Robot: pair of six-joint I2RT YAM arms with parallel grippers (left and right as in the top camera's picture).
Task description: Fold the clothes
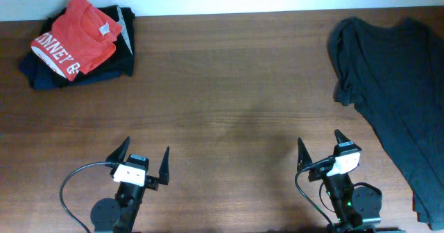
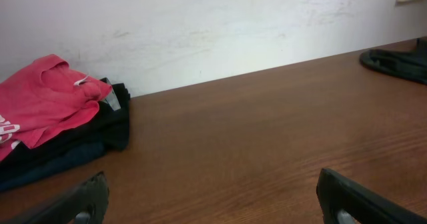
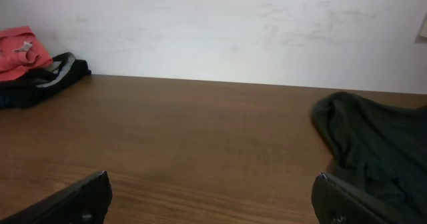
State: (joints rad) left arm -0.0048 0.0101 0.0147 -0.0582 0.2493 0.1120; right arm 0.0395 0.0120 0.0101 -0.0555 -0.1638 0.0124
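From my station, the brown wooden table (image 1: 229,87) filled almost the whole overhead view, with a pale wall (image 2: 220,24) behind its far edge. The biggest item on it was the dark grey T-shirt (image 1: 395,73), spread loosely over the far right corner and running down the right edge. In the right wrist view one bunched sleeve (image 3: 373,144) sat ahead and to the right.

At the far left corner lay a pile of dark garments (image 1: 104,59), black and navy. On top of that pile rested the red-orange T-shirt (image 1: 75,37), gathered into a compact bundle that tilted toward the corner. It was well apart from both arms. The left wrist camera saw it at the left edge of its view (image 2: 47,97), draped over the dark layers.

Both arms sat at the near edge of the table. The left gripper (image 1: 147,145) had its jaws spread wide with nothing between them, and its black fingers (image 2: 87,201) framed bare wood. The right gripper (image 1: 318,136) was the same, jaws wide apart and holding nothing, just beside the grey shirt's near hem.

White block lettering (image 1: 59,56) ran along the red shirt's near-left side, and a small white label (image 1: 105,29) showed near its collar.
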